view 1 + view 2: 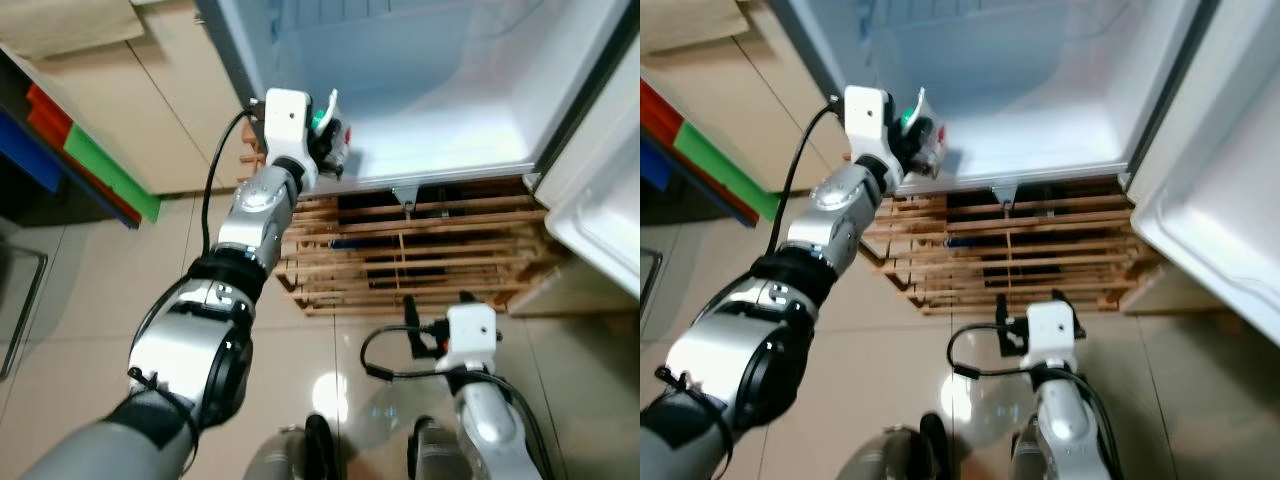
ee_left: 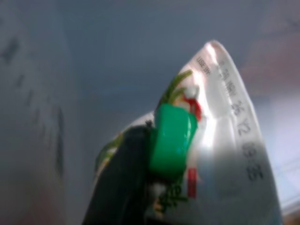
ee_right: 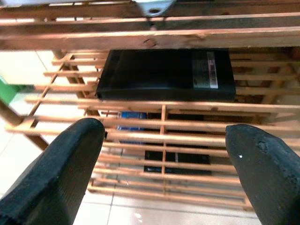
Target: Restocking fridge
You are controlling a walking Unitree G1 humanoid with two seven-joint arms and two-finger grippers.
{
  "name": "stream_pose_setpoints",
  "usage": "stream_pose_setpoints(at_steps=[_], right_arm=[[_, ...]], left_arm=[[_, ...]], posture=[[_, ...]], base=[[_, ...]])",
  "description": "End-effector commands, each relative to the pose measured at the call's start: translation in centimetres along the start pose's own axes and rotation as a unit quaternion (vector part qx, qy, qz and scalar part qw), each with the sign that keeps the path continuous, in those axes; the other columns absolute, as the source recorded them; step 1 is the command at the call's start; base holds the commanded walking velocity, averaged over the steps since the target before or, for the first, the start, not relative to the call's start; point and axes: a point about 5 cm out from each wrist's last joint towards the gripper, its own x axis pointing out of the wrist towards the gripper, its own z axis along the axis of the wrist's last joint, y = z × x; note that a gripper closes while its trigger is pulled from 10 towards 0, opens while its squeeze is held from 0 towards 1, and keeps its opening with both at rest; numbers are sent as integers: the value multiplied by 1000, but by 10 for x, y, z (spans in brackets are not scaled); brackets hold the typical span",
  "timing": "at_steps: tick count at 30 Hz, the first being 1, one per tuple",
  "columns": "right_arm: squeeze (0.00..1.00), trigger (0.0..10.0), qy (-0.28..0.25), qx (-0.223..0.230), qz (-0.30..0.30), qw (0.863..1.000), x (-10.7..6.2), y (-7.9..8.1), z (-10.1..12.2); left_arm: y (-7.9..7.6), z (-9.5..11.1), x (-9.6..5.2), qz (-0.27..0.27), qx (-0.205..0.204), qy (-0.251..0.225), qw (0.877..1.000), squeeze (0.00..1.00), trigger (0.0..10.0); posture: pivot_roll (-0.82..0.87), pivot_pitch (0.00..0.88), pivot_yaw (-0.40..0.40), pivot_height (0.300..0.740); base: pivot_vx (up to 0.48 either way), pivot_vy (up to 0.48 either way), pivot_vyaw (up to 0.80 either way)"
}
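Fridge (image 1: 440, 110) is seen from above with its door (image 1: 600, 200) swung open to the robot's right; the pale interior floor is lit and bare where it shows. The cabinet is raised on a slatted wooden pallet stand (image 1: 420, 250), which rests on a glossy tiled floor (image 1: 90, 300).

Left arm is extended up and forward, and the left gripper (image 1: 330, 140) is held at the front left corner of the fridge opening, just over the lower lip. A pouch (image 1: 328, 125) with a green cap is clamped between its fingers. In the left wrist view the pouch (image 2: 211, 154) is shown close up: shiny white film with green leaf print, red marks, and a printed use-by date along one sealed edge. The green cap (image 2: 171, 140) is pressed against one black finger (image 2: 122, 183); the second finger is hidden behind the pouch. The pouch is held tilted, sealed tip pointing into the fridge cavity. Whether it touches the fridge floor cannot be told.

Right arm is kept low, with the right gripper (image 1: 435, 320) near the floor in front of the pallet stand. In the right wrist view its two fingers (image 3: 61, 173) are spread wide with nothing between them, and the slats are seen through the gap. A flat black box (image 3: 164, 75) with a small white label is lodged among the upper slats.

Coloured panels (image 1: 90, 150), red, blue and green, are noted at the far left beside a beige cabinet front.
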Motion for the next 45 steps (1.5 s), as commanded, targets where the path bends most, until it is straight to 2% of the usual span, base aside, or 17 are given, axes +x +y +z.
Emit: stream_pose_setpoints(at_steps=[1, 6, 10, 15, 21, 24, 30, 34, 36, 41, 44, 45], right_arm=[[0, 10000, 9, -5, 1, 1000, -6, 0, -5], [0, 10000, -5, -12, 2, 1000, -9, 1, 1], [0, 10000, -19, -10, 7, 1000, -14, 6, 8], [0, 10000, -29, -10, 10, 999, -18, 7, 16], [0, 10000, -59, 2, 15, 998, -21, 12, 39], [0, 10000, -98, 14, 5, 995, -26, 12, 68], [0, 10000, -133, 17, -14, 991, -37, 7, 97], [0, 10000, -138, 16, -18, 990, -42, 6, 105], [0, 10000, -141, 15, -20, 990, -51, 7, 116], [0, 10000, -143, 13, -18, 989, -62, 8, 127], [0, 10000, -151, 13, -17, 988, -71, 9, 139], [0, 10000, -150, 8, -20, 988, -75, 7, 140]], left_arm=[[-14, 11, 7, -29, 18, -12, 999, 0, 10000], [-19, 10, 7, -35, 27, -14, 999, 0, 10000], [-23, 9, 7, -36, 19, -19, 999, 0, 10000], [-23, 7, 8, -5, 8, -17, 1000, 0, 10000], [-21, 8, 10, 21, 16, -16, 1000, 0, 10000], [-18, 13, 12, 44, 24, -16, 999, 0, 10000], [-11, 24, 15, 86, 37, -30, 995, 0, 10000], [-8, 29, 16, 94, 37, -33, 994, 0, 10000], [-3, 39, 17, 113, 48, -42, 992, 0, 10000], [3, 44, 17, 128, 58, -48, 989, 0, 10000], [11, 48, 16, 142, 58, -53, 987, 0, 10000], [16, 51, 15, 150, 45, -55, 986, 0, 10000]], posture=[[-159, 315, 206, 740], [-159, 324, 204, 740], [-164, 339, 201, 740], [-177, 352, 194, 740], [-186, 373, 194, 740], [-212, 394, 199, 740], [-264, 425, 194, 740], [-284, 437, 188, 740], [-312, 460, 177, 740], [-336, 480, 169, 740], [-373, 501, 161, 740], [-398, 509, 152, 740]], base=[[0, 0, 0], [0, 0, 0], [0, 0, 0], [0, 0, 0], [0, 0, 0], [0, 0, 0], [0, 0, 0], [0, 0, 0], [0, 0, 0], [0, 0, 0], [0, 0, 0], [0, 0, 0]])
